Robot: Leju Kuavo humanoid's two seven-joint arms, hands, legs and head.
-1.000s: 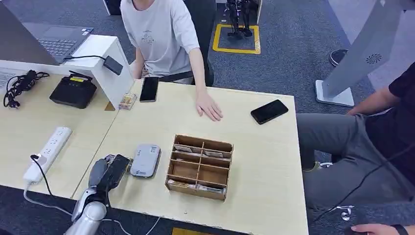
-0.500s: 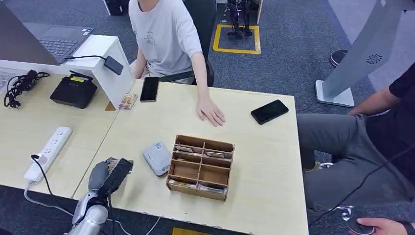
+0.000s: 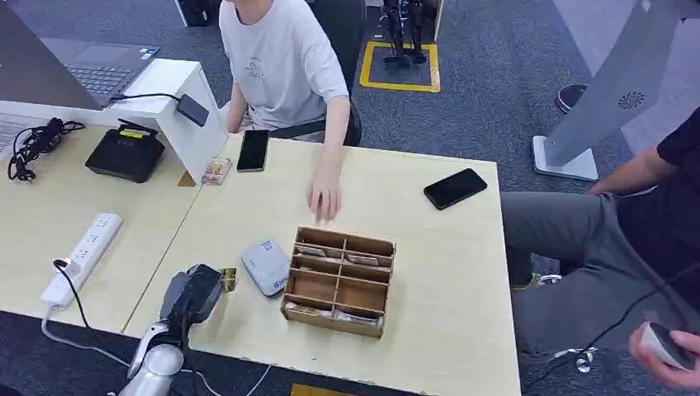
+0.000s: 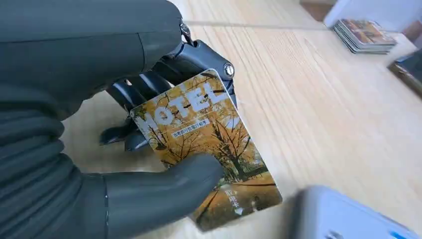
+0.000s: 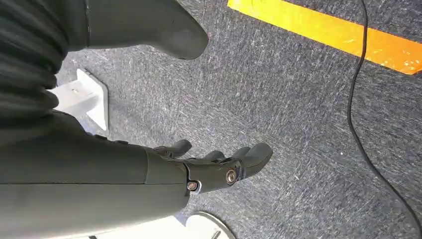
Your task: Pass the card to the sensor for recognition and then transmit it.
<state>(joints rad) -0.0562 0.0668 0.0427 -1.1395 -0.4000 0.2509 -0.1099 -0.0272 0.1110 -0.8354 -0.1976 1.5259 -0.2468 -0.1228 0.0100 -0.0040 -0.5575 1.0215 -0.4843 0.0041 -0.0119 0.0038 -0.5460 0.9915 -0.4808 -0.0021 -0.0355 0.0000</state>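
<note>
My left hand (image 3: 191,298) is near the table's front left and pinches a yellow hotel card (image 4: 209,149) between its thumb and fingers. The card (image 3: 228,279) pokes out toward the grey card sensor (image 3: 266,266), which lies flat just left of the wooden compartment box (image 3: 338,280). In the left wrist view the sensor's corner (image 4: 348,214) is close beside the card's free end, with a small gap between them. My right hand (image 5: 219,167) hangs over the carpet, fingers apart and holding nothing.
A person's hand (image 3: 324,198) rests on the table just behind the box. Two black phones (image 3: 455,187) (image 3: 253,149), a card stack (image 3: 215,170), a power strip (image 3: 81,257) and a black device (image 3: 125,153) are on the tables. Another person sits at the right.
The sensor has been shifted right and turned, now beside the box. My left hand has turned so the yellow card shows. The seated person's hand moved nearer the box.
</note>
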